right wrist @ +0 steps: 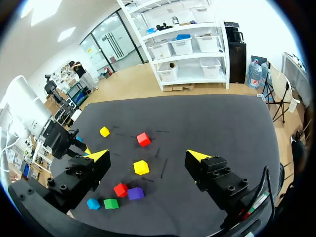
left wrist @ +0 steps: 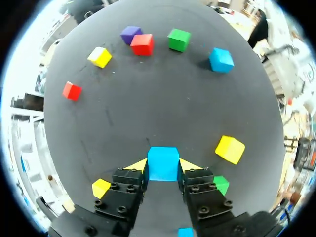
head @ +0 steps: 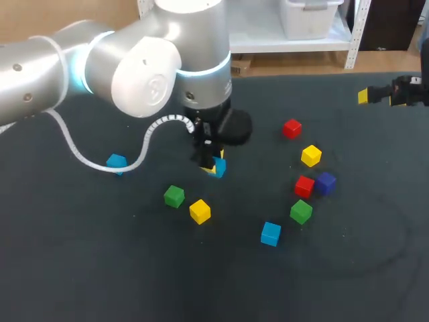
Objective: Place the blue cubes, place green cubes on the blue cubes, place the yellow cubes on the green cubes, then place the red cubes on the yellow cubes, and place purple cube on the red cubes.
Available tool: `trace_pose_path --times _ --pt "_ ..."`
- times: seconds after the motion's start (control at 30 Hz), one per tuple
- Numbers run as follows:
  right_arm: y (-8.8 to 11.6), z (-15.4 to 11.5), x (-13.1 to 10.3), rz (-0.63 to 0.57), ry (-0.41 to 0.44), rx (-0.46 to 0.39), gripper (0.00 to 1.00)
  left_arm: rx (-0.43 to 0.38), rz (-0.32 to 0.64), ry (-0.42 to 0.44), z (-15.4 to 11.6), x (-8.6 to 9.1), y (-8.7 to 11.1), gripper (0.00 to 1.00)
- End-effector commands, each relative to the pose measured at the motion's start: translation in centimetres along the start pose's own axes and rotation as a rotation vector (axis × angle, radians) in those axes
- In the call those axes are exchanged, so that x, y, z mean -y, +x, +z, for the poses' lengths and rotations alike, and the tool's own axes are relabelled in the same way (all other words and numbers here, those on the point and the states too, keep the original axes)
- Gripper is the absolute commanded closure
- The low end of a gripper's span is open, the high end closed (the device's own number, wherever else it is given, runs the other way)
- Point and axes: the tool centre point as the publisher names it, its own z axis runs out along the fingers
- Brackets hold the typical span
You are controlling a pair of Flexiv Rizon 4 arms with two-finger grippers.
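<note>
Where the head view half hides the grasp, the left wrist view shows the left pincer [left wrist: 163, 166] pinching a blue cube [left wrist: 163, 160] near the tabletop's [left wrist: 163, 98] middle; the right pincer [right wrist: 148, 156] stands spread, well apart.

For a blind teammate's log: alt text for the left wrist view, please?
The left gripper is shut on a blue cube above the dark table. Ahead lie a second blue cube, a green cube, a red cube beside a purple cube, a yellow cube and a lone red cube.
</note>
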Motion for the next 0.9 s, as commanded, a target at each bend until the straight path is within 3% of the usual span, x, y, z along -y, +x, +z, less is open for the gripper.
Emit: trace_pose_path --times 0.03,0.4,0.9 --pt "0.0 0.0 -0.1 0.001 0.005 0.001 0.0 -0.018 -0.043 0.007 0.6 -1.1 -0.8 1.0" --pt "0.0 0.0 -0.1 0.001 0.005 0.001 0.0 -0.029 -0.213 0.035 2.0 -2.6 -0.7 1.0" --pt "0.0 0.0 -0.1 0.001 0.005 0.001 0.0 -0.048 -0.298 0.051 2.5 -3.1 0.0 1.0"
